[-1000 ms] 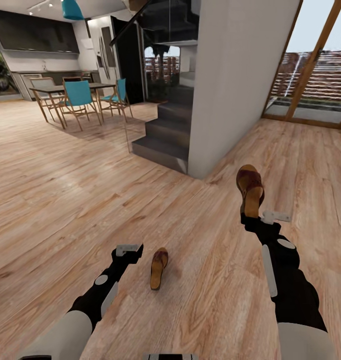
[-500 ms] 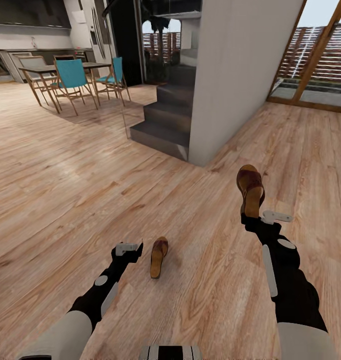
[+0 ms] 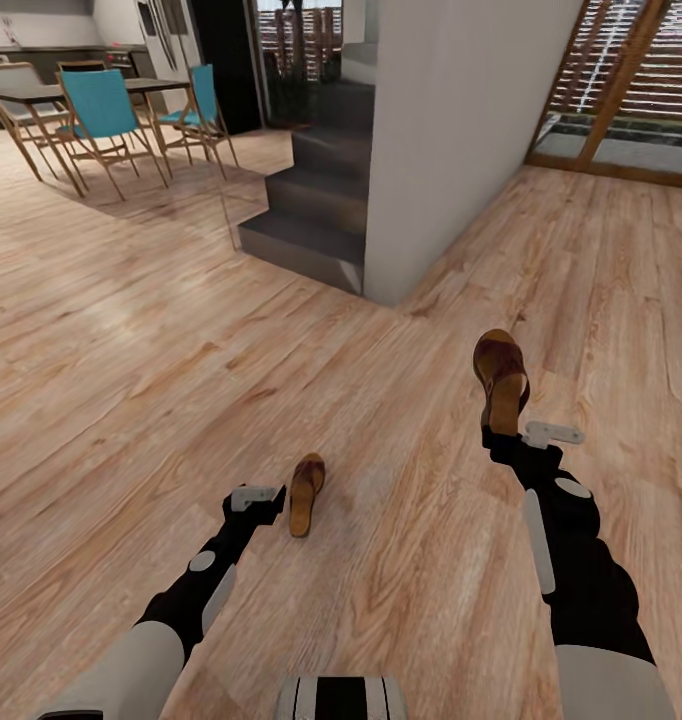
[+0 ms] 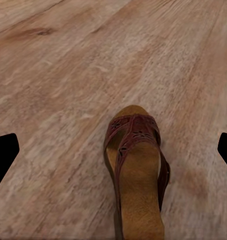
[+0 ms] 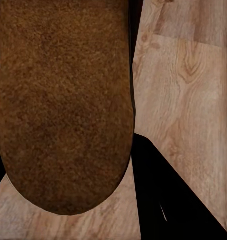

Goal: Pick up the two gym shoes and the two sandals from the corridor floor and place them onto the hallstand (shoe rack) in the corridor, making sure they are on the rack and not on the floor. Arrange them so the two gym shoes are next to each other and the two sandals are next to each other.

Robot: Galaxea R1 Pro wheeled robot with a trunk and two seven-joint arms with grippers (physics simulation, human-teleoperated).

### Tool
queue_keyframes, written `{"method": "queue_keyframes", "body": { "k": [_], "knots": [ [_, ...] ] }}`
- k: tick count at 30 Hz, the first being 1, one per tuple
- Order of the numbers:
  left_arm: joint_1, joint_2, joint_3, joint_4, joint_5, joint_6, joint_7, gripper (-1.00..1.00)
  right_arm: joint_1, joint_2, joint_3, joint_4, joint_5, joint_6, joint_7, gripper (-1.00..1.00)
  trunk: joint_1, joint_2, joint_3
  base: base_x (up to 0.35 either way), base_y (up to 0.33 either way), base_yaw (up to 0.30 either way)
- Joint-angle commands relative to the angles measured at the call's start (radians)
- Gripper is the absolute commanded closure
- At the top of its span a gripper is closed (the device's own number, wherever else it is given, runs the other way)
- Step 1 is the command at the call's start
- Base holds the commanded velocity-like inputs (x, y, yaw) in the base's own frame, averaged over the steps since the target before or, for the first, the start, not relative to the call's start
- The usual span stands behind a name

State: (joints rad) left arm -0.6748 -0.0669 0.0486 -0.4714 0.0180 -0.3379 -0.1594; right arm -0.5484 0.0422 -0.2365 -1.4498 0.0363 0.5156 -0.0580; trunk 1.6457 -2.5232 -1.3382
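Closest to us, at the bottom edge of the head view, a striped part of our trunk (image 3: 341,698) is cut off by the frame, and both forearms reach forward over the corridor floor (image 3: 131,400). Our left gripper (image 3: 253,499) hangs low with its fingers spread and nothing between them; in the left wrist view only the dark tips of the fingers (image 4: 3,155) show at the two side edges, and the sandal on the floor (image 4: 137,175) lies between and ahead of them, its heel end cut off by the picture edge. In the head view that same sandal on the floor (image 3: 305,494) rests just beside the left gripper, sole down on the planks, toe pointing away from us. Our right gripper (image 3: 511,435) grasps the second sandal (image 3: 501,378) by its heel end, holding it raised above the floor with the strap end pointing away; the fingers themselves are mostly hidden behind the sole. The right wrist view shows the tan sole of the second sandal (image 5: 63,105) close up, with blurred dark shapes beside it that we cannot tell apart. Farther off stand a grey wall (image 3: 451,140) and dark steps (image 3: 311,220); beyond them, blue chairs (image 3: 101,110) at a table are in full view, and slatted glazing (image 3: 631,90) stands at far right.
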Motion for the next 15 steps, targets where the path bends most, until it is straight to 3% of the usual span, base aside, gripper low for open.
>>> {"method": "queue_keyframes", "body": {
  "k": [1,15],
  "knots": [
    [0.000,-0.001,0.005,0.000,0.002,-0.002,-0.008,-1.00,-0.001,0.001,-0.001,-0.001,0.001,0.006,-0.002,1.00,0.000,-0.001,-0.006,0.000,0.000,-0.173],
    [0.000,-0.001,0.006,0.000,0.002,-0.003,-0.008,-1.00,-0.001,0.001,0.003,-0.001,0.001,0.006,-0.002,1.00,0.006,-0.004,-0.081,0.000,0.000,-0.176]
  ]
}}
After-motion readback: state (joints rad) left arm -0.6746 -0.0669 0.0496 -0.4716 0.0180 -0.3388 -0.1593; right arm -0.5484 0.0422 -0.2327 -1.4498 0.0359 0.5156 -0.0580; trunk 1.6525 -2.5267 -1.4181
